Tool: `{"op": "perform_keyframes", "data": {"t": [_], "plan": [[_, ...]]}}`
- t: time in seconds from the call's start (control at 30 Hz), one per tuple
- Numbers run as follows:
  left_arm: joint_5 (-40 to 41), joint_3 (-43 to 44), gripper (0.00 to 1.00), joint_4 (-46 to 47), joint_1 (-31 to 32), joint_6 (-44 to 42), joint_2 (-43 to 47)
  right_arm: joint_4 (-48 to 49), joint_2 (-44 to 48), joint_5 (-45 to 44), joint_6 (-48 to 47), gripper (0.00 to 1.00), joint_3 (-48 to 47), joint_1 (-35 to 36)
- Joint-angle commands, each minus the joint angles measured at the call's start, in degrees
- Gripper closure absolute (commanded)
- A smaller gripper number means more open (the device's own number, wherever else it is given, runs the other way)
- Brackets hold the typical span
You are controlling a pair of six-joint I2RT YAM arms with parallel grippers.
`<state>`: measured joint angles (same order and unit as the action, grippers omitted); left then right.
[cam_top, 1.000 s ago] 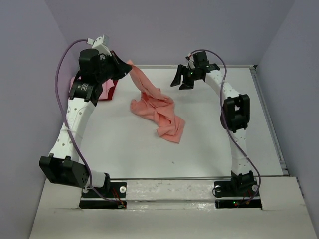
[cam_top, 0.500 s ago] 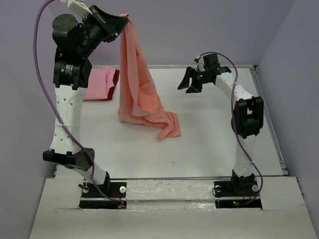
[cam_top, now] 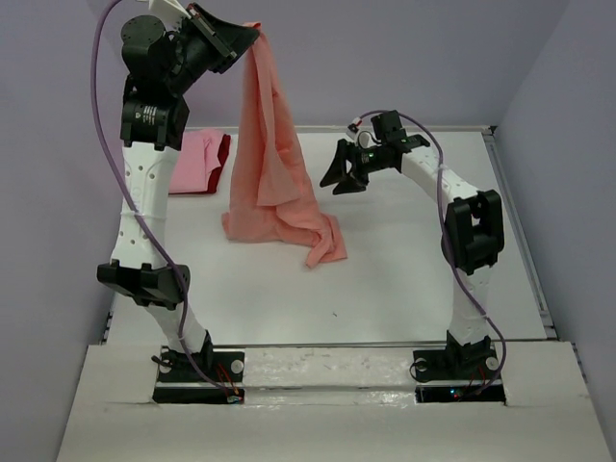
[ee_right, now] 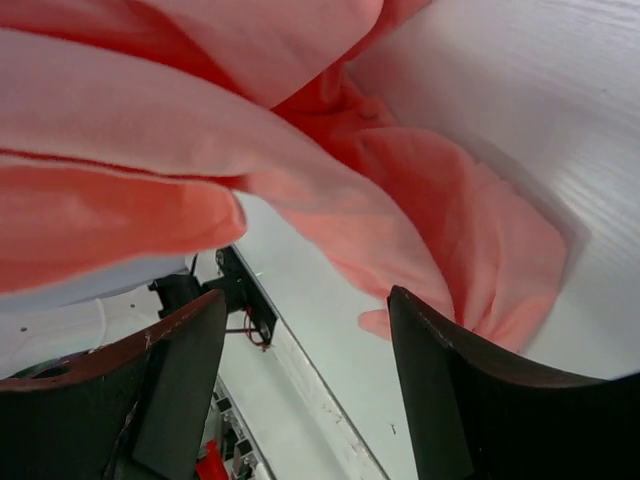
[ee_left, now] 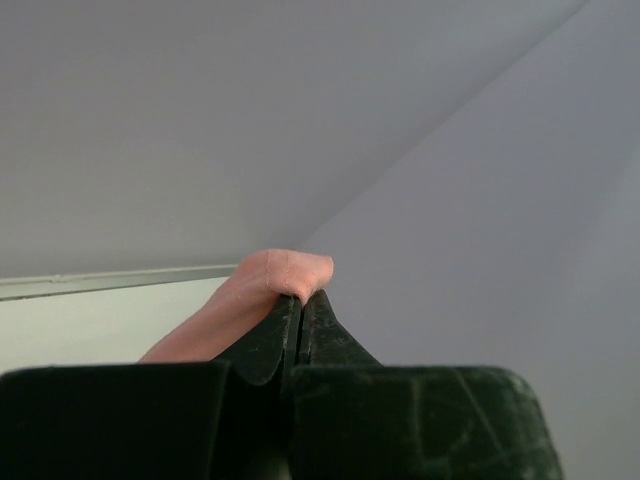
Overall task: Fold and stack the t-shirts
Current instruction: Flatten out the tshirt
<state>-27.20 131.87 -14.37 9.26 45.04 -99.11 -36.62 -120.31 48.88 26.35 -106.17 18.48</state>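
The salmon-orange t-shirt hangs in a long drape from my left gripper, which is raised high at the back left and shut on the shirt's top edge. In the left wrist view the cloth bulges over the pinched gripper. The shirt's lower end lies bunched on the table. My right gripper is open, just to the right of the hanging cloth and apart from it. In the right wrist view, the shirt fills the space ahead of the open gripper, which holds nothing.
A folded lighter pink t-shirt lies at the back left with a dark red one showing at its right edge. Purple walls close in the back and sides. A raised rail runs along the table's right edge.
The left arm has lifted the salmon-orange shirt from a heap on the table into a tall hanging drape. The right gripper has moved toward the front of the table.
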Motion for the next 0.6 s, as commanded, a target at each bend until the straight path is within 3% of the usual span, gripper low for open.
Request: {"op": "perform_keyframes", "data": {"t": [0.0,0.17,0.57], "plan": [[-2.94,2.6,1.0,5.67,-0.38,1.11,2.69,2.17,3.68,3.85,1.6,0.29,1.49,1.11],[-3.3,1.81,1.0,4.79,-0.64,1.46,4.19,2.43,0.52,1.75,-1.56,0.29,1.05,1.65],[-4.0,-1.09,1.0,2.69,-1.96,1.9,9.46,2.52,-11.34,0.07,-2.62,0.29,-9.75,1.65]]}}
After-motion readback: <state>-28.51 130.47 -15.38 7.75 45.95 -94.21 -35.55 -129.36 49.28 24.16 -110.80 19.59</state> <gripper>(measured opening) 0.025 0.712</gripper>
